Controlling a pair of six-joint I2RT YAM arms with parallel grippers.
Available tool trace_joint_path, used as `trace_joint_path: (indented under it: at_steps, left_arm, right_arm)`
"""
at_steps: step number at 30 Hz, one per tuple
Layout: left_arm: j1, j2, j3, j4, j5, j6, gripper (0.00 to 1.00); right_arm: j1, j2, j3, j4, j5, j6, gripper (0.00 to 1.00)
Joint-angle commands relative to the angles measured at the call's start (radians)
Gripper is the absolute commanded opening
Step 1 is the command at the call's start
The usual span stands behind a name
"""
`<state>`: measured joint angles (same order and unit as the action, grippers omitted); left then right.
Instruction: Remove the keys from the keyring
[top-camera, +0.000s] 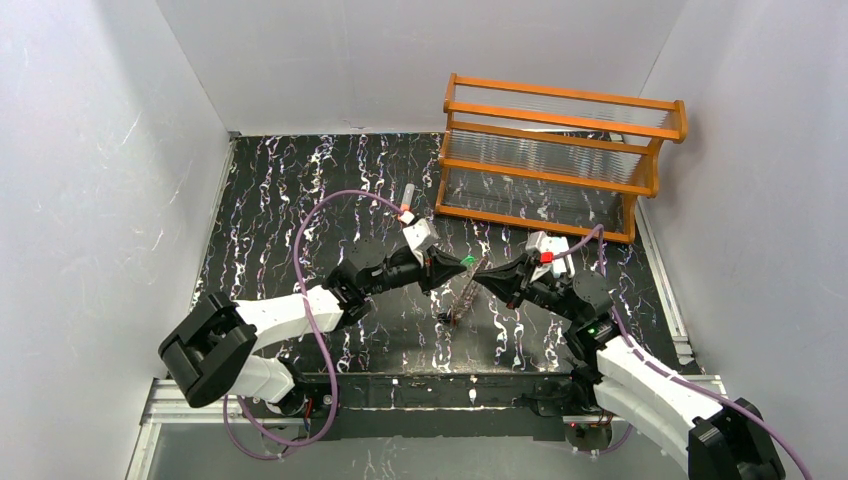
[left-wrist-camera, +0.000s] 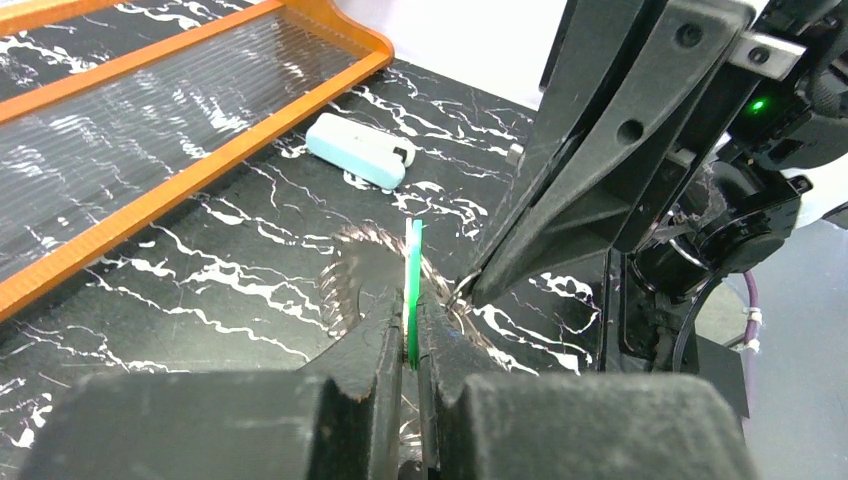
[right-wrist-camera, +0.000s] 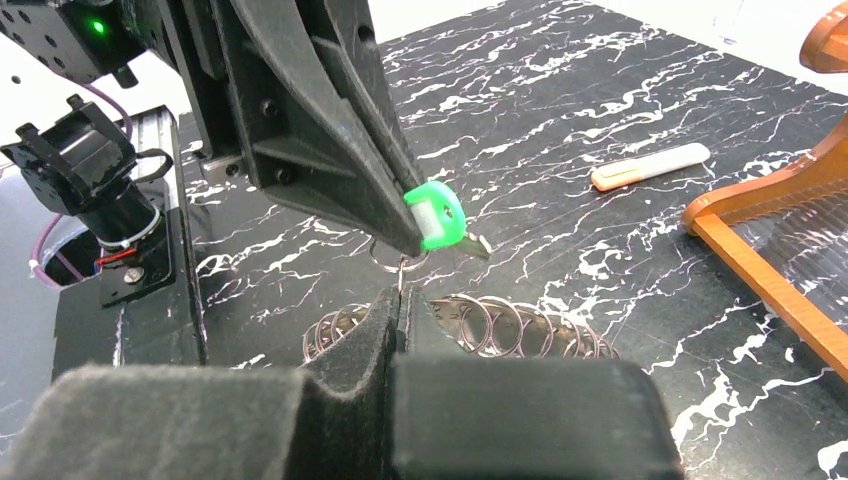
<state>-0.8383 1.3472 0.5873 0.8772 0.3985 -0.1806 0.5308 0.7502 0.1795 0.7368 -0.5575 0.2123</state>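
you have a black marbled table (top-camera: 300, 200) with an orange rack (top-camera: 560, 150) standing at its far right. your two arms meet over the middle of the table, on the near side of the rack.

the left gripper (top-camera: 457, 266) reaches in from the left. its jaws are drawn in to a narrow slit and pinch the green key (right-wrist-camera: 437, 215) by its head, with the metal blade poking out past the fingertip.

the right gripper (right-wrist-camera: 400, 305) reaches in from the right, its tips just beside the left ones. its jaws are pressed flat together on a thin metal edge of the keyring (right-wrist-camera: 500, 325).

the keyring sits between and just below the two grippers. it is a bunch of grey wire coils with a toothed-looking rim. whether its lower end rests on the table you cannot tell. a small wire loop shows just beneath the green key's head.

an orange-and-grey tube (right-wrist-camera: 650, 167) lies on the table on the far side of the grippers, well apart from them. a pale white-blue clip (left-wrist-camera: 360, 150) lies on the table close to the rack's near rail.
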Motion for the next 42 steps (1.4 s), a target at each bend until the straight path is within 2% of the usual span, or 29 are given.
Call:
trace_joint_path:
  at_steps: [1, 9, 12, 18, 23, 31, 36, 42]
  left_arm:
    - [-0.005, -0.031, -0.023, 0.000, -0.058, 0.023, 0.00]
    - [-0.024, -0.048, -0.037, 0.000, -0.123, 0.015, 0.00]
    - [-0.024, -0.063, -0.032, 0.002, -0.177, -0.022, 0.00]
    - [-0.029, -0.087, 0.013, 0.000, -0.251, -0.145, 0.00]
    - [-0.089, -0.075, 0.026, 0.002, -0.319, -0.177, 0.00]
    - [-0.123, -0.066, 0.023, 0.025, -0.431, -0.195, 0.00]
    - [-0.126, -0.055, 0.039, 0.033, -0.359, -0.234, 0.00]
    - [-0.128, -0.049, 0.029, 0.062, -0.268, -0.338, 0.00]
  right_arm:
    - [-0.009, -0.031, 0.000, 0.111, 0.049, 0.022, 0.01]
    - [-0.012, -0.039, -0.002, 0.107, 0.056, 0.027, 0.01]
    - [-0.014, -0.035, -0.006, 0.111, 0.040, 0.035, 0.01]
    - [-0.013, 0.018, 0.055, 0.008, -0.054, -0.022, 0.01]
    - [-0.014, 0.048, 0.084, -0.025, -0.071, -0.033, 0.01]
    - [-0.013, 0.068, 0.115, -0.046, -0.076, -0.011, 0.01]
    - [-0.012, 0.056, 0.111, -0.061, -0.043, -0.020, 0.01]
    - [-0.013, 0.062, 0.071, 0.026, -0.037, -0.006, 0.01]
